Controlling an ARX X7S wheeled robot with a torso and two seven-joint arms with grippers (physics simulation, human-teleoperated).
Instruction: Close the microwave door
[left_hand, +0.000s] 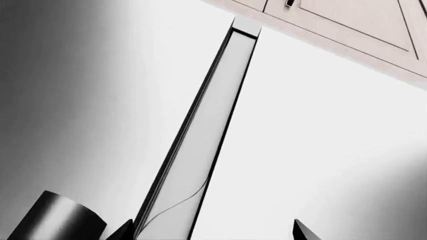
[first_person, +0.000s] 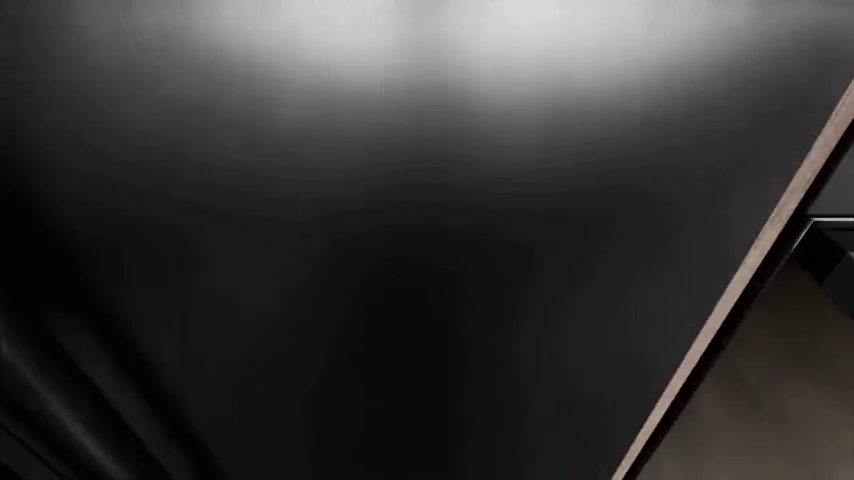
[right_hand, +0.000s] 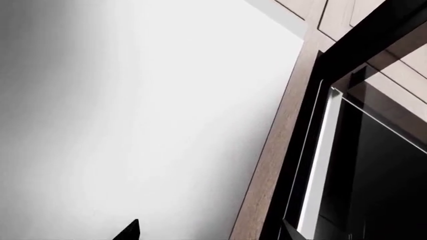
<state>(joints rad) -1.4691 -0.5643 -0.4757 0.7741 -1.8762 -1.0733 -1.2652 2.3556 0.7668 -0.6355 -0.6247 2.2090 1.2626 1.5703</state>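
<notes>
Pointing up at cabinets (left_hand: 347, 25), left claw (left_hand: 217, 232) spread, right claw (right_hand: 210, 231) spread beside microwave door (right_hand: 320, 165)

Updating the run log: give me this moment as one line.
task: close microwave door | door: ajar | left tool: open, straddling fridge handle | right tool: open, empty

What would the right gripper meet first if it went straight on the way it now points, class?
Probably the brown frame edge beside the open microwave's glass door, which sits between the right gripper fingertips' line; depth is unclear, so the pale panel could come first.
</notes>
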